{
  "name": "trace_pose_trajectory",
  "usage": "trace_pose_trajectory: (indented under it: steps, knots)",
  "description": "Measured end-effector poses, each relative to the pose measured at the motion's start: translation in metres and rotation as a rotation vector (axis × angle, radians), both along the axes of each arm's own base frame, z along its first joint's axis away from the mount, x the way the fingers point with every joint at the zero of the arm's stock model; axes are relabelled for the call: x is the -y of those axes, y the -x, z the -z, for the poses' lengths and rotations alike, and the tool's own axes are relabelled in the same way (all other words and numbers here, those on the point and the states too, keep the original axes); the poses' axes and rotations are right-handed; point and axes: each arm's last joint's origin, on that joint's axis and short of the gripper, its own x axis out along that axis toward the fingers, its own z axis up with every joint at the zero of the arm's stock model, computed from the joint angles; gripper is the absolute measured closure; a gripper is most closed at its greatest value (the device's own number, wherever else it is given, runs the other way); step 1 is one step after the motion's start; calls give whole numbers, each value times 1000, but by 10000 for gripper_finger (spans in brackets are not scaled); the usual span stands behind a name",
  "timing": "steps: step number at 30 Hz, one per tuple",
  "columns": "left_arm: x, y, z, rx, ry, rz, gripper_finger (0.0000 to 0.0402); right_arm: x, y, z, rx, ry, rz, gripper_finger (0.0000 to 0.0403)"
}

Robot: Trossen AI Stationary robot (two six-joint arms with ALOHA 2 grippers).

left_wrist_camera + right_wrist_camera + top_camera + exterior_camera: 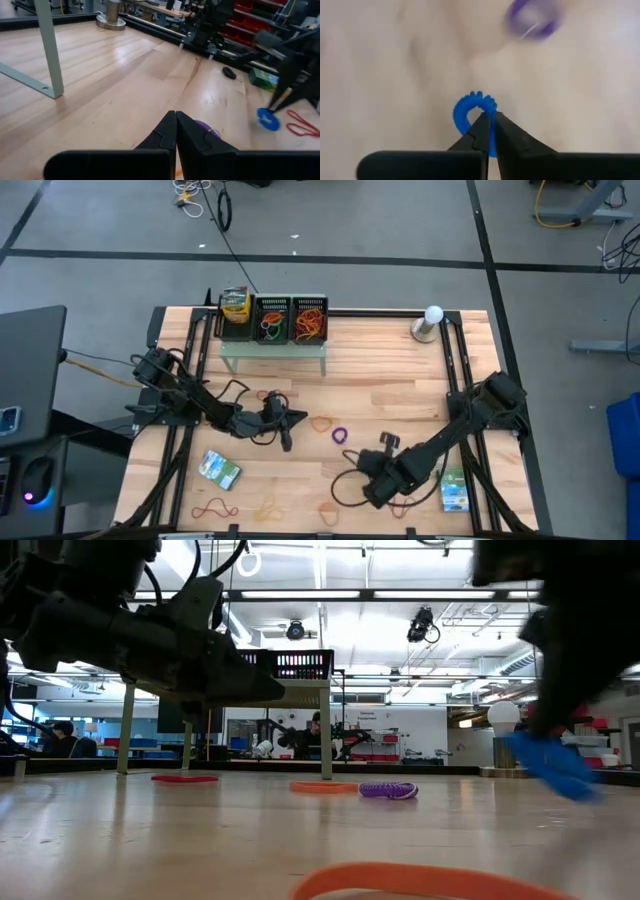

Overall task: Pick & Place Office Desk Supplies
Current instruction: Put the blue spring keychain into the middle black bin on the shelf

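Observation:
My right gripper point(489, 119) is shut on a small blue coiled loop point(470, 107) over the near right part of the table; the loop also shows in the low view point(556, 766) and the left wrist view point(268, 120). My left gripper point(176, 118) hovers shut and bare above the table's middle point(293, 418). A purple coiled loop point(340, 435) and an orange band point(322, 423) lie flat on the wood between the two arms. A red band point(185, 778) lies farther left. Green-white-blue packets lie flat at near left point(220, 470) and near right point(455, 491). My right gripper pinches one side of the blue loop's ring point(487, 111) between its two fingertips. The fingers come from above, slanting down. The rest of the ring sticks out past the tips and hangs below them point(268, 120), seemingly clear of the table.
A pale-green shelf point(275, 352) stands at the far edge with two black mesh trays point(290, 320) of bands and a crayon box point(234, 308) on it. A bulb on a stand point(430, 323) sits far right. Tan and orange bands point(265, 508) lie along the near edge.

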Motion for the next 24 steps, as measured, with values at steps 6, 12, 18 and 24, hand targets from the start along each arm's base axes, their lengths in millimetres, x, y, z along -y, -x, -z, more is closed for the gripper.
trace_pose_trajectory:
  steps: [6, 12, 18, 24]
  knots:
    - [2, -1, -1, 8, 24, 62, 342, 35, -22, -6, 195, 180, 229, 394]
    - [6, -10, -6, 38, 40, 62, 274, 54, -42, -10, 365, 247, 334, 394]
    - [10, -24, 7, -32, 5, 59, 221, 58, -45, -8, 270, 195, 250, 393]
    - [7, -31, 15, -50, 20, 85, 207, 72, -25, 3, 44, 107, 366, 347]
